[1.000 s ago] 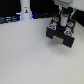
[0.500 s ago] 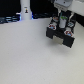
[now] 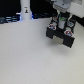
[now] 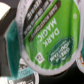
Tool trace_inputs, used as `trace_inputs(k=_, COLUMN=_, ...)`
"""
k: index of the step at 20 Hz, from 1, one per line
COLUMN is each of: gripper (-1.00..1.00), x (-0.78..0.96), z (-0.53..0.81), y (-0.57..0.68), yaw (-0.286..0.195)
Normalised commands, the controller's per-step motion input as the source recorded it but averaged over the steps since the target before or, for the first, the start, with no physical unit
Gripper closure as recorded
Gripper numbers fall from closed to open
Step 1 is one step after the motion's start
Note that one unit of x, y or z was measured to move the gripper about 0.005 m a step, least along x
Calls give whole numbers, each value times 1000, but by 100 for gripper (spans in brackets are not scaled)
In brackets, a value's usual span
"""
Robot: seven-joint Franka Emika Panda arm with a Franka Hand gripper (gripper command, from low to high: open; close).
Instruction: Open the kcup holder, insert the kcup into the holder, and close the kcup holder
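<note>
The kcup holder (image 3: pixel 60 39) is a black boxy unit on the white table at the exterior view's upper right. My gripper (image 3: pixel 62 23) hangs straight above it, shut on the kcup (image 3: pixel 63 20), which shows as a small green spot between the fingers. In the wrist view the kcup (image 4: pixel 47 37) fills most of the picture, its bright green lid reading "Dark Magic". Pods with pale tops (image 3: pixel 52 25) sit in the holder on either side of the gripper. The tray's slots below the kcup are hidden.
A white bottle-shaped object (image 3: pixel 25 9) stands at the back, on the exterior view's left, beside a dark strip (image 3: pixel 9 20). The white table (image 3: pixel 30 57) stretches toward the front. Another pod (image 4: pixel 22 74) shows beside the held one.
</note>
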Motion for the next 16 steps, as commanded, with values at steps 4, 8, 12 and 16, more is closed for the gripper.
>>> trace_inputs(k=4, gripper=100, x=5, z=-279, y=-1, yaw=13)
trace_inputs(k=8, gripper=100, x=29, z=-99, y=59, yaw=38)
trace_inputs(k=12, gripper=-100, x=73, z=91, y=94, yaw=76)
trace_inputs(k=16, gripper=-100, x=130, z=342, y=20, yaw=93)
